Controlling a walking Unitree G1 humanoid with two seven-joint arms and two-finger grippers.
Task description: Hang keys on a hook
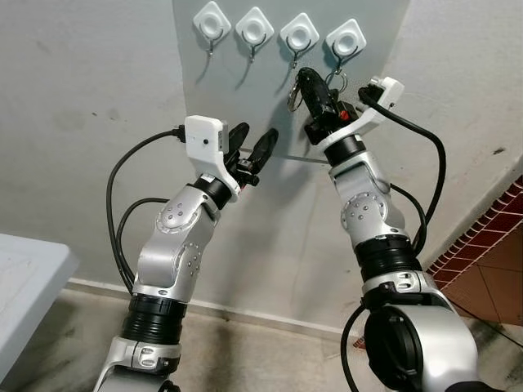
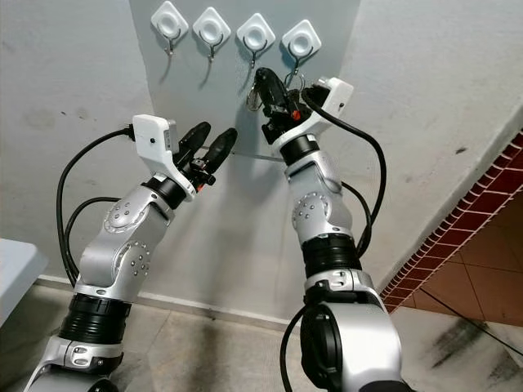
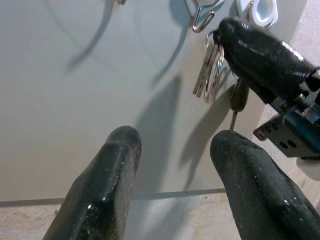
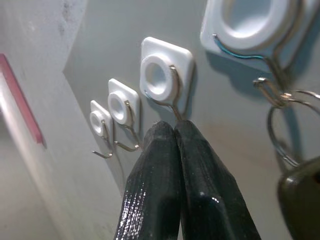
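Four white hooks sit in a row on a grey panel (image 1: 245,196). My right gripper (image 1: 304,79) is raised to the panel, its tips just under the third hook (image 4: 161,75) from the left. Its fingers (image 4: 200,175) are pressed shut, and a ring of silver keys (image 3: 207,70) dangles at their tip beside that hook. From the fourth hook (image 1: 345,38) hangs a separate ring (image 4: 280,135) with a black fob (image 4: 300,192). My left gripper (image 1: 255,135) is open and holds nothing, lower and to the left of the keys.
The two leftmost hooks (image 1: 212,22) (image 1: 254,28) carry nothing. A white table corner (image 1: 24,278) juts in at the lower left. Red brick-patterned tiling (image 1: 482,237) runs along the wall at the lower right.
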